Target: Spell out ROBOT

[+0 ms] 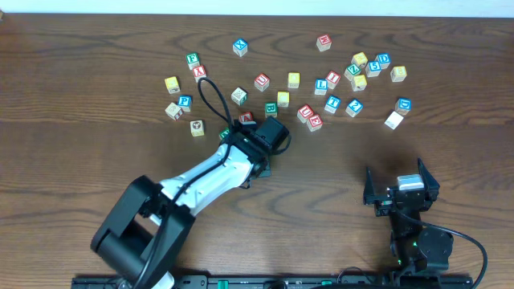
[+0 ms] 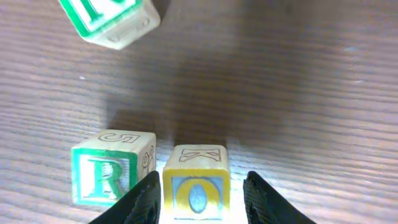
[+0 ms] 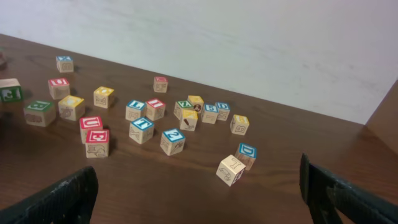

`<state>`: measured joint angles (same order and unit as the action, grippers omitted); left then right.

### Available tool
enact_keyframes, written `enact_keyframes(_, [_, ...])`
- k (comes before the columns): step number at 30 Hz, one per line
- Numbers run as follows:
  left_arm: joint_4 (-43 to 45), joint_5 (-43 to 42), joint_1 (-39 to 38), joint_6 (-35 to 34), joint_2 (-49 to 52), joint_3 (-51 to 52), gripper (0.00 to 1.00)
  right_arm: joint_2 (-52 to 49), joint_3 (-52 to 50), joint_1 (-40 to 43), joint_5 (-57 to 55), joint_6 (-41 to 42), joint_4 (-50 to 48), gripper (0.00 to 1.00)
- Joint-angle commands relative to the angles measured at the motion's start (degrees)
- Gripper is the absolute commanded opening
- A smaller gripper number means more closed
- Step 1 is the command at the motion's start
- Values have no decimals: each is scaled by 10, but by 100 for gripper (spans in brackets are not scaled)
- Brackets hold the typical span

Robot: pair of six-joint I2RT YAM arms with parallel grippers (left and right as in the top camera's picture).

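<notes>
Left arm (image 1: 201, 172) extended far over brown wooden table (image 1: 80, 48); left gripper (image 2: 200, 186) straddles yellow O cube (image 2: 196, 190), grip indeterminable, beside green R cube (image 2: 104, 180). Right gripper (image 3: 199, 199) near, jaws wide, empty; white wall (image 3: 249, 37) behind

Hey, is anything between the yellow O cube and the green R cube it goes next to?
No other block does. The O cube stands beside the R cube; only one finger of the left gripper, which straddles the O, shows at the narrow gap between them.
</notes>
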<state>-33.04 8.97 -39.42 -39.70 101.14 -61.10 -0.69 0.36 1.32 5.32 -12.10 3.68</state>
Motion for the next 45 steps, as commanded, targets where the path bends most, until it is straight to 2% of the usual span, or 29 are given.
enact_keyframes(1, [-5,5,1,15,-42,-8,43,3,0,2,-2,9,3,99])
enact_keyframes(8, [-19,5,1,28,-111,-8,43,3,0,2,-2,9,3,99])
enact_keyframes(9, [-22,5,1,31,-122,-8,47,3,0,2,-2,9,3,99])
enact_keyframes(17, [-53,5,1,41,-208,-8,50,3,0,2,-2,9,3,99])
enact_keyframes(23, [-61,5,1,46,-254,-8,60,3,0,2,-2,9,3,99])
enact_keyframes(34, [-81,5,1,72,-268,-8,72,3,0,2,-2,9,3,99])
enact_keyframes(39, [-78,-25,1,116,-268,-9,82,3,0,2,-2,9,3,99])
enact_keyframes(45, [-76,-25,1,122,-267,-11,84,3,0,2,-2,9,3,99])
